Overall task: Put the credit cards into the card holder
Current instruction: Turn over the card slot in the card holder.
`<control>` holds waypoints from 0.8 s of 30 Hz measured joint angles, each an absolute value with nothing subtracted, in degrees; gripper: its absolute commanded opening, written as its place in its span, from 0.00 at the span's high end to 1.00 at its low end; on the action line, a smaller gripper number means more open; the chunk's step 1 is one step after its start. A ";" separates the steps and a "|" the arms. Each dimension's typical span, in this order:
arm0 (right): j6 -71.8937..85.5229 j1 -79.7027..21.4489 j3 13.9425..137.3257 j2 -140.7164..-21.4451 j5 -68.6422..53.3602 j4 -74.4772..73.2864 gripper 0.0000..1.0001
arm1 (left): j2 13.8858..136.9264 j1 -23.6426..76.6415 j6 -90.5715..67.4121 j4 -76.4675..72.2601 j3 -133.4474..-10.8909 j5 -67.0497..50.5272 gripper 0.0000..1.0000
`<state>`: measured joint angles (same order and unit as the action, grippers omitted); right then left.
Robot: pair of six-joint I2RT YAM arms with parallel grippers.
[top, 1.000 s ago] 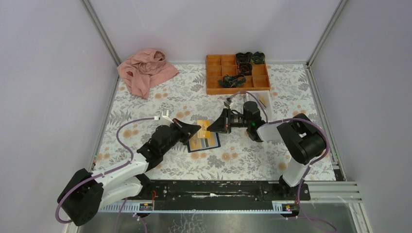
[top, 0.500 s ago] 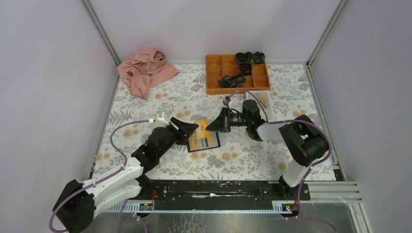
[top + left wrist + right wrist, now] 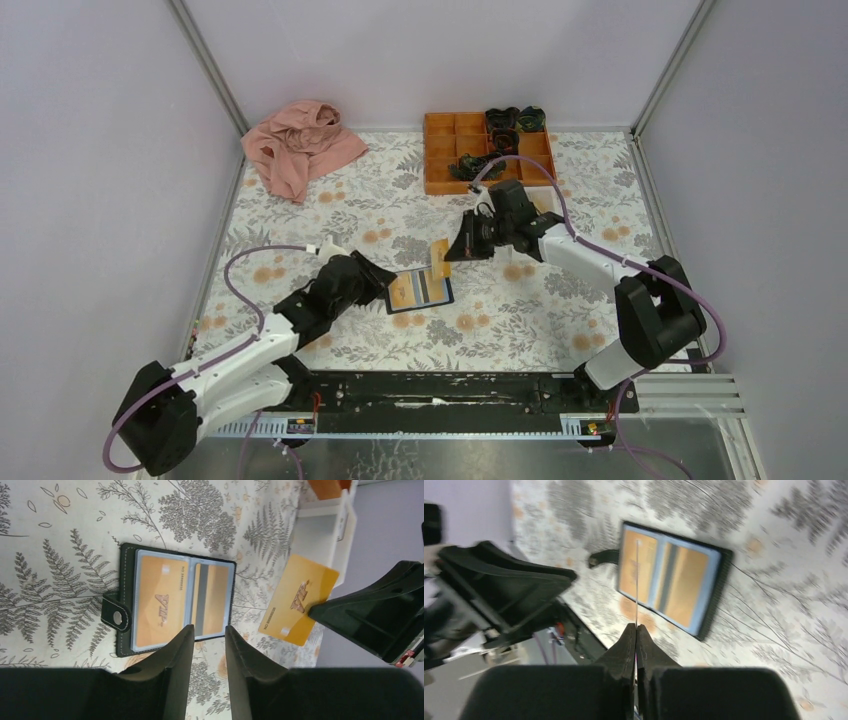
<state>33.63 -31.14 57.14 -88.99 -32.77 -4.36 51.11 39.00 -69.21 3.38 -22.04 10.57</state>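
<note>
The black card holder [image 3: 419,291] lies open on the floral table, with an orange-yellow card in each light-blue pocket [image 3: 159,601]. My right gripper [image 3: 450,255] is shut on another orange-yellow credit card [image 3: 440,256] and holds it in the air just right of the holder. That card shows flat in the left wrist view [image 3: 298,600] and edge-on in the right wrist view [image 3: 637,585], above the holder [image 3: 672,577]. My left gripper [image 3: 385,277] is open and empty at the holder's left edge; its fingers [image 3: 172,662] frame the holder's near edge.
An orange compartment tray [image 3: 488,152] with dark items stands at the back. A small white tray [image 3: 326,542] sits behind the right gripper. A pink cloth [image 3: 298,143] lies at the back left. Frame rails run along the table's sides.
My right arm has stretched out and moved the card slightly right, away from my left gripper. My left gripper has drawn back a little to the left of the holder.
</note>
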 measured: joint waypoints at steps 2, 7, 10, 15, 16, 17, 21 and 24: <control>31.14 -31.14 57.14 -89.14 -29.43 -9.74 1.00 | 52.88 39.00 -68.34 4.95 -23.20 10.55 0.76; 27.20 -31.14 57.14 -90.65 -24.67 -17.21 1.00 | 56.16 39.00 -66.89 7.73 -24.34 10.50 0.82; 25.80 -31.18 57.14 -91.53 -23.24 -19.11 1.00 | 58.06 39.00 -66.24 8.75 -24.40 10.46 0.83; 24.05 -31.53 57.17 -92.77 -21.65 -20.64 1.00 | 61.10 39.00 -65.28 9.54 -24.51 10.28 0.84; 23.77 -31.64 57.23 -93.08 -21.56 -20.78 1.00 | 61.67 39.00 -65.06 9.72 -24.64 10.26 0.84; 23.55 -31.73 57.28 -93.38 -21.54 -20.82 1.00 | 62.22 39.00 -64.84 9.82 -24.77 10.26 0.84; 22.85 -32.14 57.60 -94.37 -21.50 -20.80 1.00 | 63.70 39.00 -64.36 9.96 -25.56 10.26 0.86; 22.48 -32.49 58.43 -94.89 -21.47 -20.73 1.00 | 64.69 39.00 -64.20 9.96 -25.71 10.26 0.87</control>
